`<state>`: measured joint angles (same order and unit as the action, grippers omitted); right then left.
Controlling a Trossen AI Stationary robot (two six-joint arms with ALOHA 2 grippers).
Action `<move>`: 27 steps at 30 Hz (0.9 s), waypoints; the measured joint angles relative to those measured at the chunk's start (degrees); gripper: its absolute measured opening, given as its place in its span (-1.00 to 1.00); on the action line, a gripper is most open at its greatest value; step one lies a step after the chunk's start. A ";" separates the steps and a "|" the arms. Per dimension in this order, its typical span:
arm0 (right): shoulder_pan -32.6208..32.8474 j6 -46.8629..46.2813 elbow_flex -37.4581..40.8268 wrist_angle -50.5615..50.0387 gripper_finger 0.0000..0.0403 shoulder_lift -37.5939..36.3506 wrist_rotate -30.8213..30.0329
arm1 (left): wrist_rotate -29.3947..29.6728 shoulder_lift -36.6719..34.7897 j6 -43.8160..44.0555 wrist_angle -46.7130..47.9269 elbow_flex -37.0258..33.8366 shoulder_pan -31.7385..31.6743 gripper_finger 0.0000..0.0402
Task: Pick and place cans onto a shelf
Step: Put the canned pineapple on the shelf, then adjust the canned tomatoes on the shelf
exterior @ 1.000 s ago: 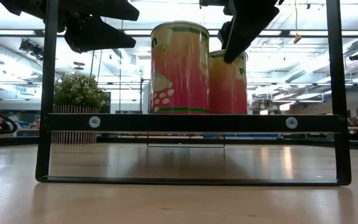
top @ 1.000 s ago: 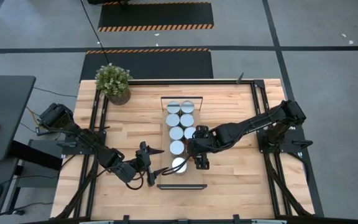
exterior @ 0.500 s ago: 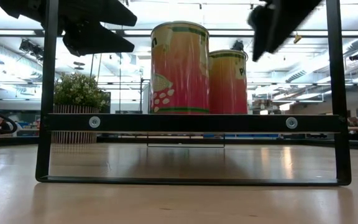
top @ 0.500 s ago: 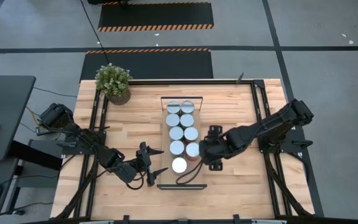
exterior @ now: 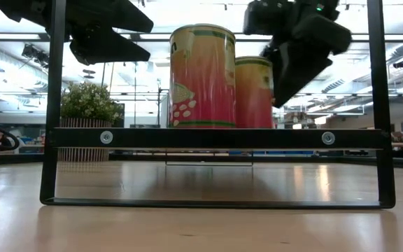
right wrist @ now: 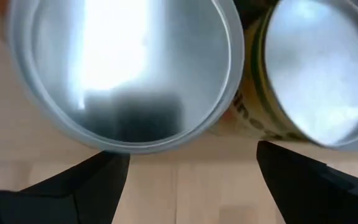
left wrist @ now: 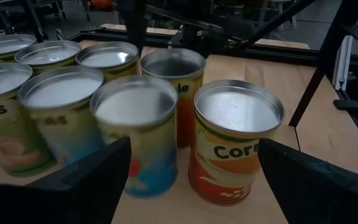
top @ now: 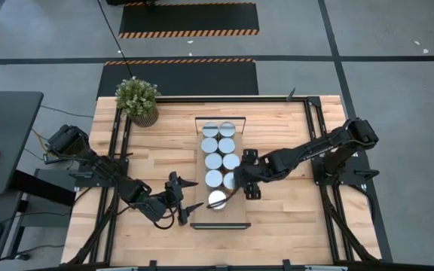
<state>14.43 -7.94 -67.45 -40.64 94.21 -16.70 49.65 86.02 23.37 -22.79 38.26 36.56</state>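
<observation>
Several cans with silver tops stand upright in two rows on the light-wood shelf (top: 221,219); the nearest can (top: 217,199) stands alone at the shelf's near end. My right gripper (top: 241,188) is open beside the near right can (top: 230,181), whose round top (right wrist: 123,68) fills its wrist view, with a second can top (right wrist: 319,74) beside it. In the low view my right gripper (exterior: 285,84) hangs beside the right can (exterior: 254,91). My left gripper (top: 191,210) is open and empty left of the shelf's near end, facing the cans (left wrist: 235,149).
A potted plant (top: 138,99) stands at the table's far left corner. The shelf's dark metal end frame (exterior: 215,138) crosses the low view. Bare wooden tabletop lies right of the shelf and along the near edge.
My right gripper first drew away from the shelf toward the table's right edge, then came back toward the near right can and lower. The cans and my left gripper have stayed where they were.
</observation>
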 joint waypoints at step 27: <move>5.39 -11.41 13.27 4.90 0.78 -16.26 -5.19 | 5.96 -0.13 16.50 18.66 0.07 -8.70 0.78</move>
<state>19.82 -19.35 -54.19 -35.74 77.95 -21.89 55.61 85.88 39.87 -4.13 38.33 27.85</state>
